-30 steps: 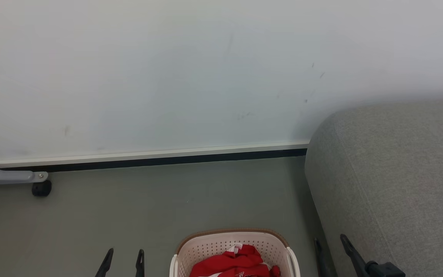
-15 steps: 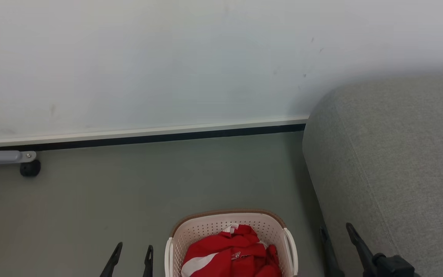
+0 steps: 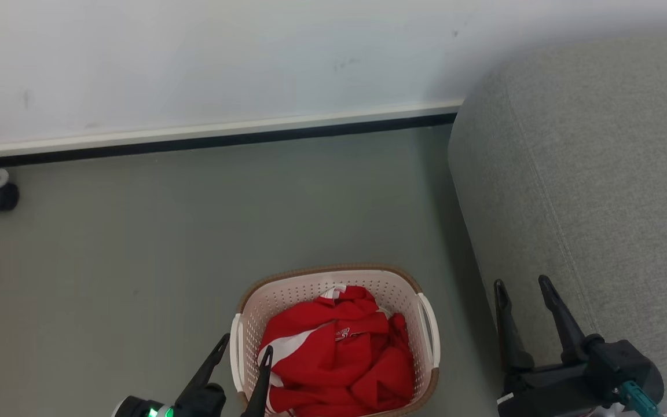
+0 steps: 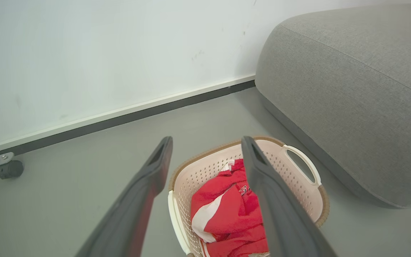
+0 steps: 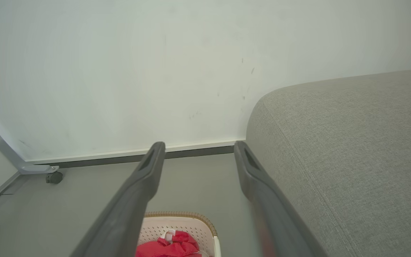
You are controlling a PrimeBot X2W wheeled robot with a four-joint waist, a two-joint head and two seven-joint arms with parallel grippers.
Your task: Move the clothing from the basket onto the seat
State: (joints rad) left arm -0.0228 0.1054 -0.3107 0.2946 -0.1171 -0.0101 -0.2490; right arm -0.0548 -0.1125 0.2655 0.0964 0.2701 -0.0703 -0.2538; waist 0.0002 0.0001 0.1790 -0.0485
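clothing (image 3: 339, 362) lies heaped in the basket (image 3: 310, 289) — beside the seat (image 3: 594, 174).

Left gripper (image 4: 206, 142) fingers spread apart, framing basket (image 4: 300, 178) at 6 o'clock with red clothing (image 4: 227, 210) heaped inside, grey seat (image 4: 351, 107) at 3 o'clock close beside basket, not touching, caster (image 4: 10, 169) at 9 o'clock by wall (image 4: 84, 53).

Light is soft and even, with faint shadow beside the seat (image 3: 588, 174) and close fingers (image 4: 134, 207) blurred.
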